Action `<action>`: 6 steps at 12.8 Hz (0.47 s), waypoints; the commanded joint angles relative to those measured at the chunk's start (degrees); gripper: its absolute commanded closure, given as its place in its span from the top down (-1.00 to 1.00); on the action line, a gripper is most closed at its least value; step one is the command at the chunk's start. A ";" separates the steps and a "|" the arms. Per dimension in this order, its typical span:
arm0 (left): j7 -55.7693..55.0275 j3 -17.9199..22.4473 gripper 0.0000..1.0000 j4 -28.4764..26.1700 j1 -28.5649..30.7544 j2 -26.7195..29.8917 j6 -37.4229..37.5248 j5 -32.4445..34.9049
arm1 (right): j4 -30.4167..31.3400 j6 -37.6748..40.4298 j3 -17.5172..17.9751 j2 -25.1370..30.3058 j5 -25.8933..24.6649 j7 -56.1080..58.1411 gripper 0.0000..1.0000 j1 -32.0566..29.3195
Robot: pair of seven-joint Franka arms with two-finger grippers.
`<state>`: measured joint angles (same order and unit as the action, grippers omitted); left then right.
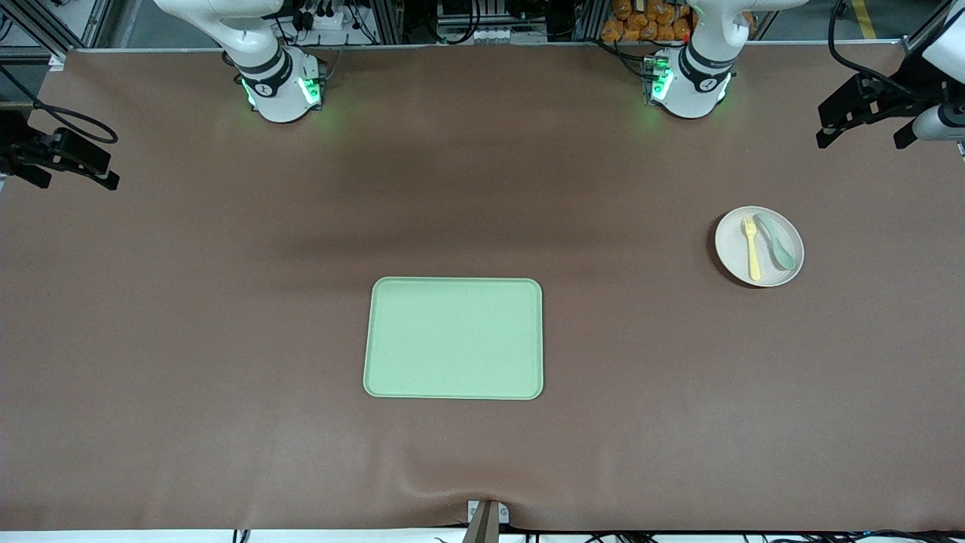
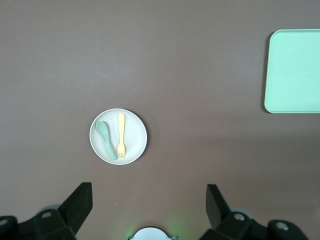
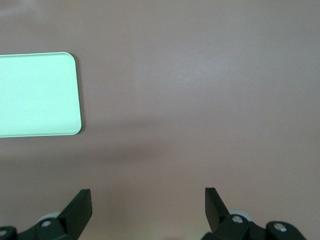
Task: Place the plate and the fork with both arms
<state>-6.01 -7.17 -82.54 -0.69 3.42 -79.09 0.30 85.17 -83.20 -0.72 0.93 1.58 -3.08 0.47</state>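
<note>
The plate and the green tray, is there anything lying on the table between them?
Nothing: in the front view, only bare brown table covering lies between the plate and the green tray.

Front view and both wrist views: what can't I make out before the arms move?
- Left gripper: in the front view, its wrist is cut by the edge.
- Right gripper: in its wrist view, only open jaws show.
- Fork tines: front view, too small to count.
- Tray: right wrist view, cut by the edge.

Robot lab, aluminium framing [image 1: 45, 30], cables [image 1: 317, 15]
</note>
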 commanded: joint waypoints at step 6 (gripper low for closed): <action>1.79 0.31 1.00 0.71 0.60 0.10 0.07 -0.92 | 0.35 -0.03 0.55 0.47 1.06 0.79 1.00 -1.17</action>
<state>-5.32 -7.00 -82.53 -0.65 3.42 -79.09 0.30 85.17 -83.20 -0.72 0.93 1.58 -3.08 0.47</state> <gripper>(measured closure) 0.000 0.000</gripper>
